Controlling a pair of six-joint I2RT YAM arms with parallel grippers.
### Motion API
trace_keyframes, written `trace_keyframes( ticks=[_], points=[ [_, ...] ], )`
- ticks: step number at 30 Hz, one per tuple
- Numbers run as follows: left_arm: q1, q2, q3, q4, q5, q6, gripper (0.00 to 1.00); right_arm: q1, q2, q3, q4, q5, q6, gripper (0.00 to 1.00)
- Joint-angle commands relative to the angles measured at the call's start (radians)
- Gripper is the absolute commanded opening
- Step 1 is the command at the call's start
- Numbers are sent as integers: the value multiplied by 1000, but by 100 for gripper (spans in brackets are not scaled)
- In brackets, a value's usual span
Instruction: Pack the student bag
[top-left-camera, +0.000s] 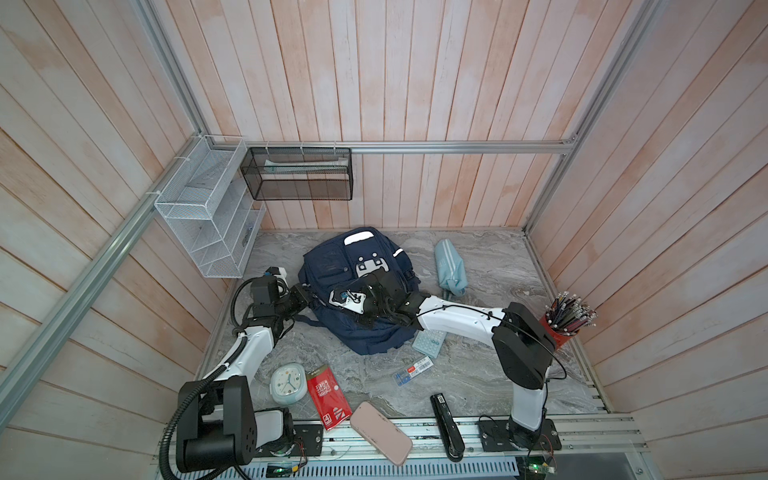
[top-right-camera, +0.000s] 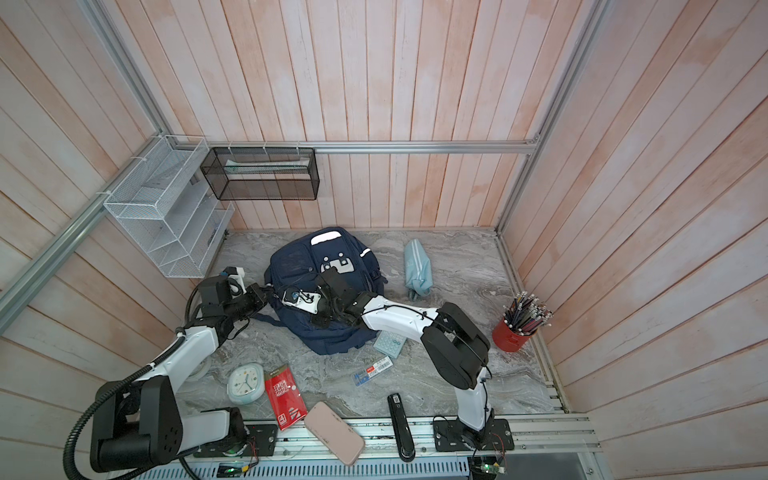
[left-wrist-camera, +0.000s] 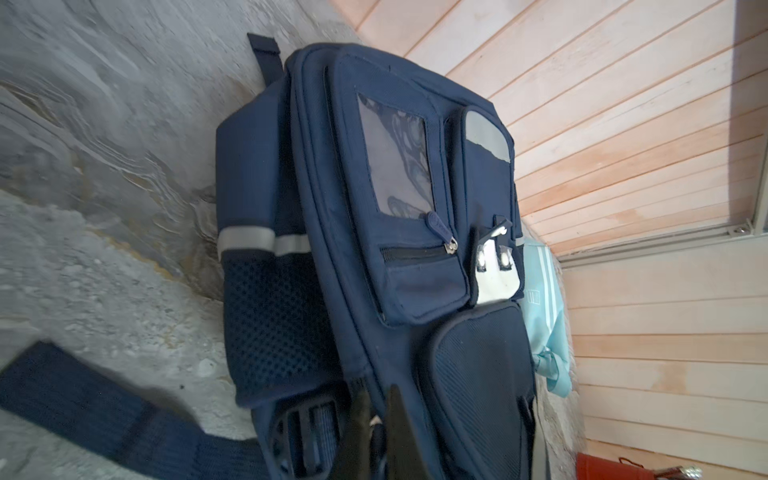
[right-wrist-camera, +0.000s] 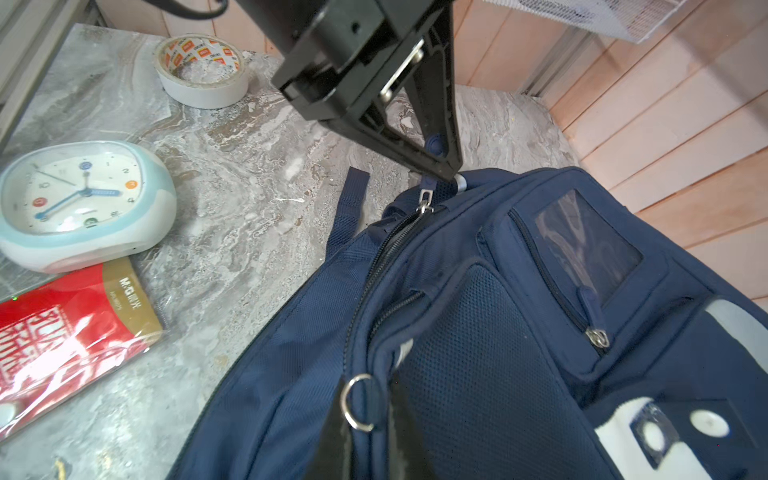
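Note:
The student bag (top-left-camera: 357, 286), a navy backpack with white stripes and studded patches, lies front-up in the middle of the marble table in both top views. My left gripper (right-wrist-camera: 441, 172) is at its left edge, shut on the blue zipper pull of the main zip. In the left wrist view that gripper (left-wrist-camera: 376, 419) has its dark fingers pressed together against the bag's side. My right gripper (right-wrist-camera: 368, 419) lies over the bag's middle, shut on the zip seam where a small metal ring (right-wrist-camera: 360, 402) hangs. The main zip looks partly open.
A light-blue pouch (top-left-camera: 451, 266) lies right of the bag and a calculator (top-left-camera: 428, 343) sits under my right arm. Along the front lie a clock (top-left-camera: 288, 382), red packet (top-left-camera: 326, 392), pink case (top-left-camera: 380, 432) and stapler (top-left-camera: 446, 426). At far right stands a red pencil cup (top-left-camera: 559, 332).

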Motion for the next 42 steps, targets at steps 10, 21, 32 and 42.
trace_keyframes(
  ticks=[10,21,32,42],
  points=[
    [92,9,-13,87,-211,61,13,-80,-150,-142,-31,-91,-1,0],
    [53,-177,61,-141,-219,106,66,-74,-166,-119,-3,39,190,74],
    [-390,-173,224,-272,-220,303,72,-277,-447,-387,209,334,563,98],
    [-780,193,443,-372,-537,450,77,-717,-447,-399,22,187,828,98]
  ],
)
